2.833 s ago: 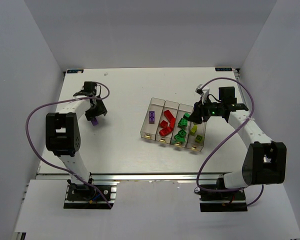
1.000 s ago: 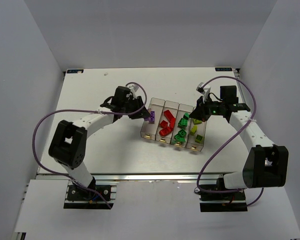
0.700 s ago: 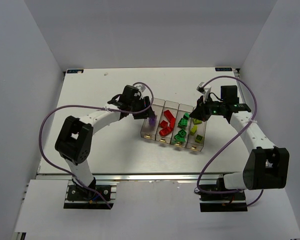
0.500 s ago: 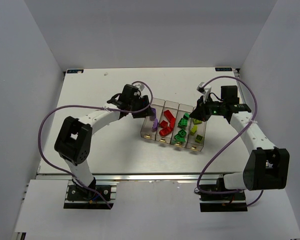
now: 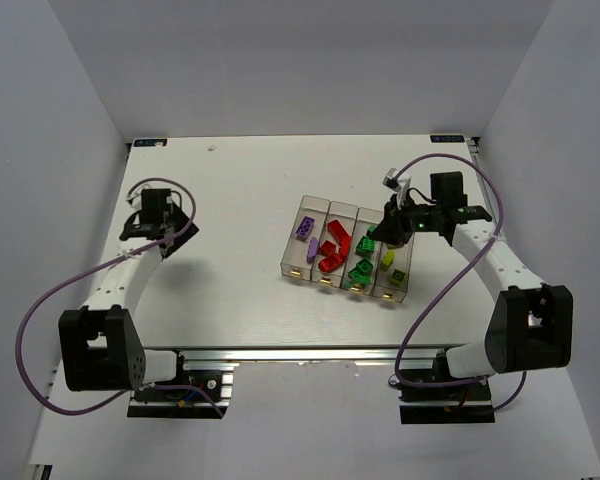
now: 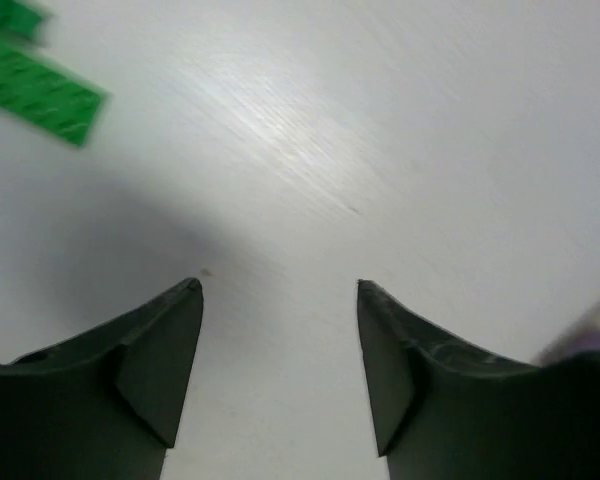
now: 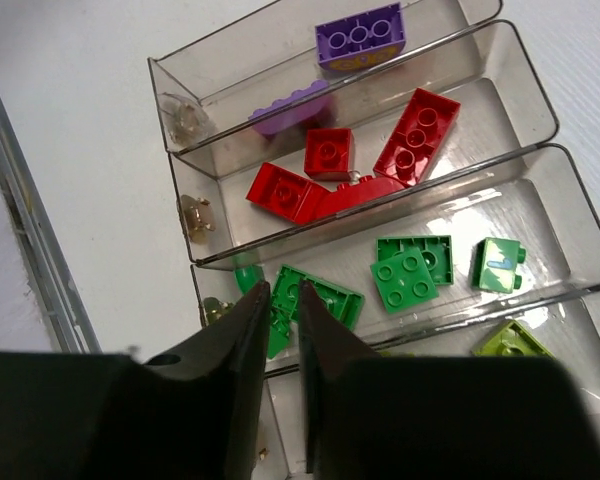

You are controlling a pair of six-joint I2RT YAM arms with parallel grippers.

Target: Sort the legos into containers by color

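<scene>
Left arm has swung back from the containers (image 5: 332,203) to the table's (image 5: 230,180) left side, left gripper (image 6: 278,300) spread wide and empty since its purple lego (image 7: 292,104) lies in the leftmost bin (image 7: 166,95), while right gripper (image 7: 283,292) hovers nearly closed, empty, above the green bin (image 7: 592,215).

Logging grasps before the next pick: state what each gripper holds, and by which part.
Nothing is held. The left gripper is open over the table, empty. The right gripper is almost shut above the bins, nothing in its grip.
</scene>
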